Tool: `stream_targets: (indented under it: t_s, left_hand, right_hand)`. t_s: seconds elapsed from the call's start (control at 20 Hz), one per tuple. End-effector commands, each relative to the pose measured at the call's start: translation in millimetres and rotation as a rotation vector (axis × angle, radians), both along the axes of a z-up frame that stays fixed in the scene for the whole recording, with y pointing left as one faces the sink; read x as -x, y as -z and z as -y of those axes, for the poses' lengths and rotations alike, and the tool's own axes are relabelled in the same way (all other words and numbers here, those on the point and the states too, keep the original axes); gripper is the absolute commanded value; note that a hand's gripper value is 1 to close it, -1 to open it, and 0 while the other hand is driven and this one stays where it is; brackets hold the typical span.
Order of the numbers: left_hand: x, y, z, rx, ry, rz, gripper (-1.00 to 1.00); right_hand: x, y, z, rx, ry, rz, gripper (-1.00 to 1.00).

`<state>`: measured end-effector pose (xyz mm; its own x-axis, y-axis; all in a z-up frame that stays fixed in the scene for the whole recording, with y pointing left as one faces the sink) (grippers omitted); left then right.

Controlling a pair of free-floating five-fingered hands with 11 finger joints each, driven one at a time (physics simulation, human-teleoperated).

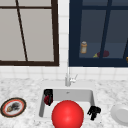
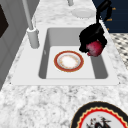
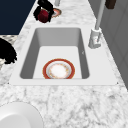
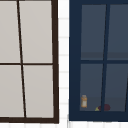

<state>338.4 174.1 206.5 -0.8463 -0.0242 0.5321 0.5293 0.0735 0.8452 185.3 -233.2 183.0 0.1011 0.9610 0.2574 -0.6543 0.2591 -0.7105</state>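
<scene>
Over sink (image 1: 41, 110), left end: left hand (image 1: 48, 96), fingers curled round dark red fruit (image 1: 47, 100), held clear of basin floor. Same pair from left side, hand (image 2: 93, 35) above, fruit (image 2: 95, 48) below, hanging over basin's far right corner, just beside bowl (image 2: 68, 61) but apart from it. From right side, hand (image 3: 45, 6) and fruit (image 3: 43, 15) far back, past basin's end.

At sink's right edge: right hand (image 1: 94, 111), fingers bent downward, nothing visibly between them; whether closed tight, cannot tell. From right side, black shape at left border (image 3: 7, 53), over counter edge.

Front: bowl nearly all hidden by red ball close to camera, between both hands. Side views add red rim and pale patterned inside (image 3: 59, 70), resting on basin floor.

Faucet (image 1: 68, 76) behind basin. Patterned plate (image 1: 13, 107) on counter, left; white plate (image 1: 120, 113), right.

Upper view adds glass-door cabinet (image 4: 75, 60) in part, cut off at right: orange bottle (image 4: 84, 101) and dark red item (image 4: 105, 107) on lower shelf.
</scene>
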Motion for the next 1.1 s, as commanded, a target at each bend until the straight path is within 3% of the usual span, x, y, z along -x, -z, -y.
stream_targets:
  t_s: [0.0,0.3,0.4,0.65,0.9,1.05]
  left_hand:
    - [0.0,0.0,30.9,-0.015,0.0,0.012,1.0]
    - [-9.9,13.3,74.1,-0.017,-0.018,0.038,1.0]
    - [-8.1,22.6,90.8,-0.018,-0.02,0.066,1.0]
    - [-18.2,53.4,129.7,-0.019,-0.012,0.073,1.0]
    - [-29.1,95.7,165.8,-0.009,-0.029,0.07,1.0]
    - [-47.7,120.4,177.0,0.001,-0.028,0.091,1.0]
  right_hand:
    - [0.0,0.0,0.0,0.0,0.0,0.0,0.0]
    - [0.0,0.0,0.0,0.0,0.0,0.0,0.0]
    - [0.0,0.0,0.0,0.0,0.0,0.0,0.0]
    - [0.0,0.0,0.0,0.0,0.0,0.0,0.0]
    - [0.0,0.0,0.0,0.0,0.0,0.0,0.0]
    - [0.0,0.0,0.0,0.0,0.0,0.0,0.0]
